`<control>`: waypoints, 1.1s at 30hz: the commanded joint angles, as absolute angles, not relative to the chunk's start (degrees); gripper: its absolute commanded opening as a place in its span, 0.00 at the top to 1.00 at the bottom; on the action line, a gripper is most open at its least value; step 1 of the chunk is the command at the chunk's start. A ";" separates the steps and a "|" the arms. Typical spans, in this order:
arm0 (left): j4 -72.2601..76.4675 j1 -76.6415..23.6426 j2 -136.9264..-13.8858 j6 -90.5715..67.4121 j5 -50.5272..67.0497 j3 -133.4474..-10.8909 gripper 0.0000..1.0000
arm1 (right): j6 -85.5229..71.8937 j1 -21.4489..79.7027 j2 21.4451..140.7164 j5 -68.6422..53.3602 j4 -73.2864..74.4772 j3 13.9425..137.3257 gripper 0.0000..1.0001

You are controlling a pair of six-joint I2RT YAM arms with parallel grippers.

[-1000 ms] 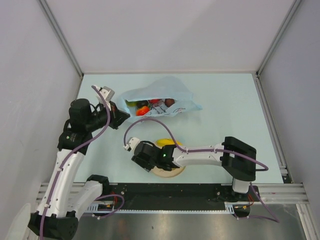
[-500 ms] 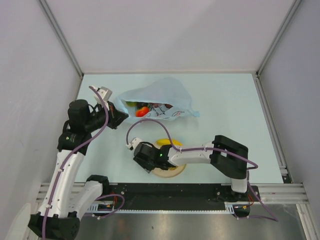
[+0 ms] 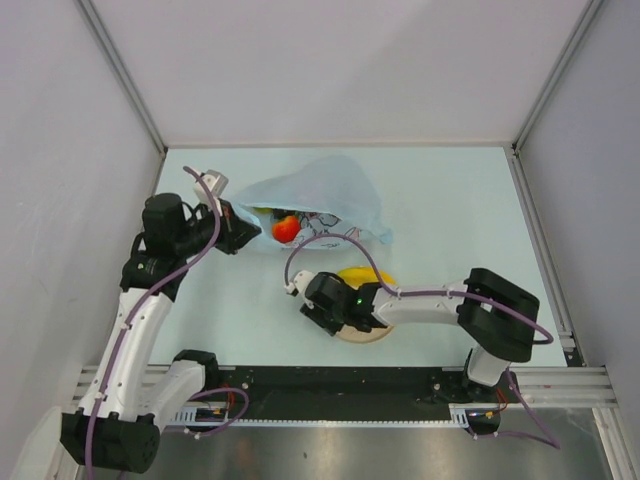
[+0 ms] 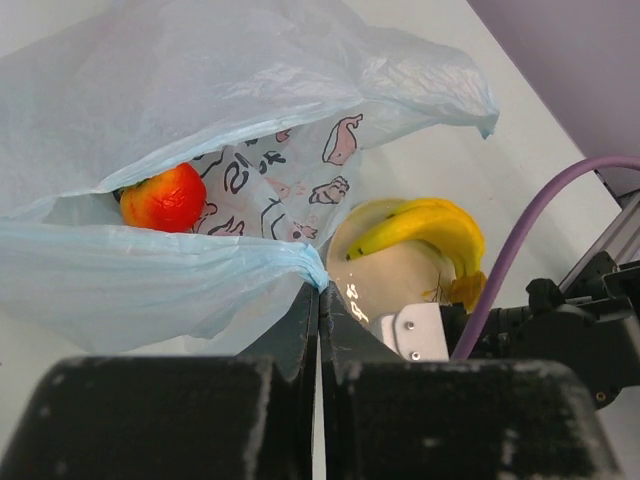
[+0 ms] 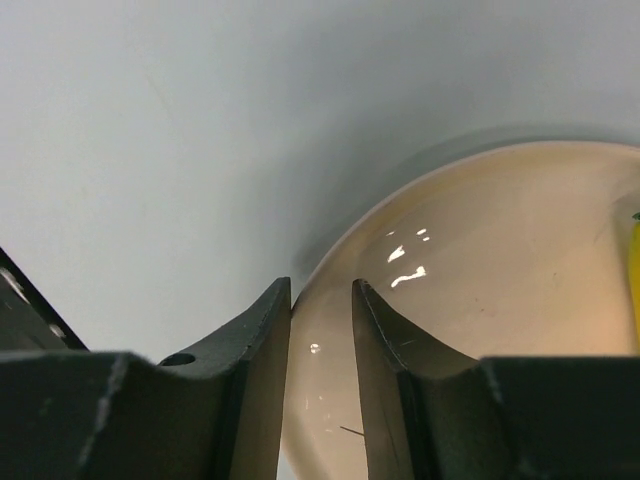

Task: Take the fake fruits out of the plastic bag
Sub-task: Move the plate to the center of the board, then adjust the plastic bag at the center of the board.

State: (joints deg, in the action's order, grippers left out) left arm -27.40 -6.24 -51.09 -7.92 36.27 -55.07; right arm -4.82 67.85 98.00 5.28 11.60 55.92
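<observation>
Crinkled translucent light-blue plastic bag (image 4: 200,90) hem pinched by clenched left gripper (image 4: 318,300); glossy red plastic apple (image 4: 163,197) seen inside. Round beige plate (image 5: 480,300) touched by part-open right gripper (image 5: 320,300), yellow plastic banana (image 4: 425,230) on it. Risk: thin film slipped, mouth collapsed over apple.

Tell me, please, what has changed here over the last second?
The right pincer, part open against the plate rim, dragged it and the banana rightward. The bag mouth sagged narrower; the apple still shows. The left pincer stays shut on the bag's edge.
</observation>
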 commanded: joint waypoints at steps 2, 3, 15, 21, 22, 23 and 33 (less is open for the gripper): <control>-24.35 -5.80 -51.85 -9.84 38.58 -56.78 1.00 | 5.89 65.13 92.29 5.36 14.42 49.40 0.67; -24.26 -5.80 -52.03 -9.84 38.76 -56.69 1.00 | 6.93 64.52 90.72 4.58 14.85 49.05 0.68; -24.61 -6.06 -54.67 -10.72 40.60 -58.62 1.00 | 14.77 53.26 85.61 3.61 13.97 45.00 0.65; -25.66 -6.15 -54.41 -12.83 41.39 -58.01 1.00 | 12.66 61.95 80.43 1.77 17.73 50.41 0.34; -26.53 -6.15 -54.32 -13.09 41.48 -57.92 1.00 | 12.13 62.92 79.38 -0.33 19.32 52.62 0.32; -27.06 -6.24 -54.23 -13.27 41.75 -58.01 1.00 | 11.61 64.06 79.02 -1.74 21.69 55.43 0.31; -35.23 -8.00 -58.35 -5.55 44.83 -63.80 1.00 | 14.22 52.76 86.83 -3.93 11.26 72.33 0.46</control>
State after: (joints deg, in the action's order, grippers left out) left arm -31.62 -6.79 -56.16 -10.57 42.28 -59.07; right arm 12.27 60.29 82.72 -0.86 16.62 70.24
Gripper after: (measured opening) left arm 0.005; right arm 0.565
